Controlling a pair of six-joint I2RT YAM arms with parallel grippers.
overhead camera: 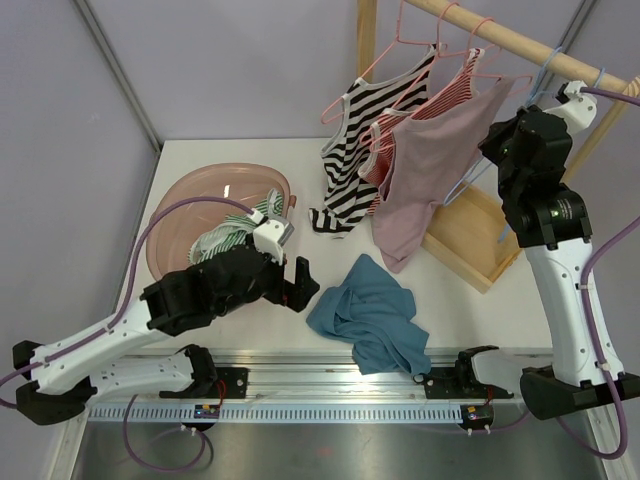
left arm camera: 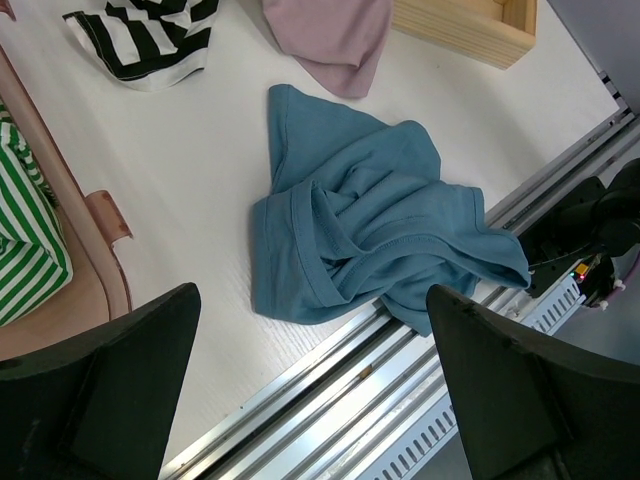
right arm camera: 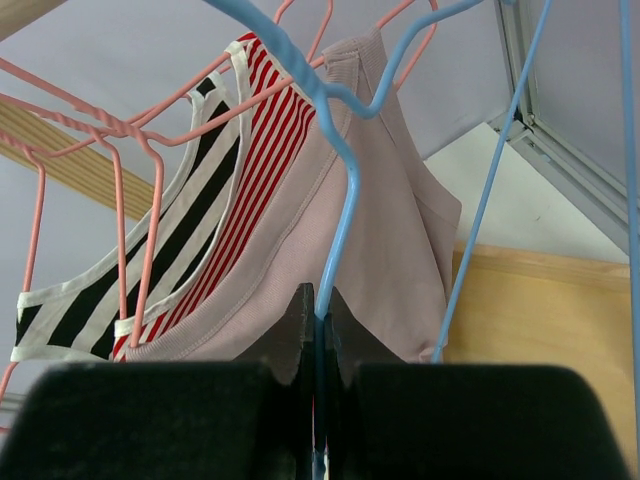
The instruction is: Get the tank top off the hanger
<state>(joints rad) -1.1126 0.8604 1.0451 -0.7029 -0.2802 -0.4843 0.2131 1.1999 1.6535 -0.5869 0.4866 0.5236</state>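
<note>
Teal tank top [overhead camera: 368,315] lay off any hanger, as a crumpled heap of soft knit with stitched hems, on the white counter [overhead camera: 450,290] near its front edge, one fold reaching to the metal rail. The left gripper [left arm camera: 312,335] hung over the counter just beside this heap, its two black fingers spread wide and holding nothing. The right gripper [right arm camera: 318,305] was high at the wooden rod [overhead camera: 510,40], its jaws pressed together on the thin wire of a bare blue hanger [right arm camera: 345,215]. Beside it, on pink wire hangers, hung a dusty pink top [overhead camera: 430,160], a top with fine red stripes [overhead camera: 450,95] and one with broad black-and-white stripes [overhead camera: 365,130]. A round pink basin [overhead camera: 190,200] of clear plastic held a green-striped cloth [overhead camera: 225,240].
</note>
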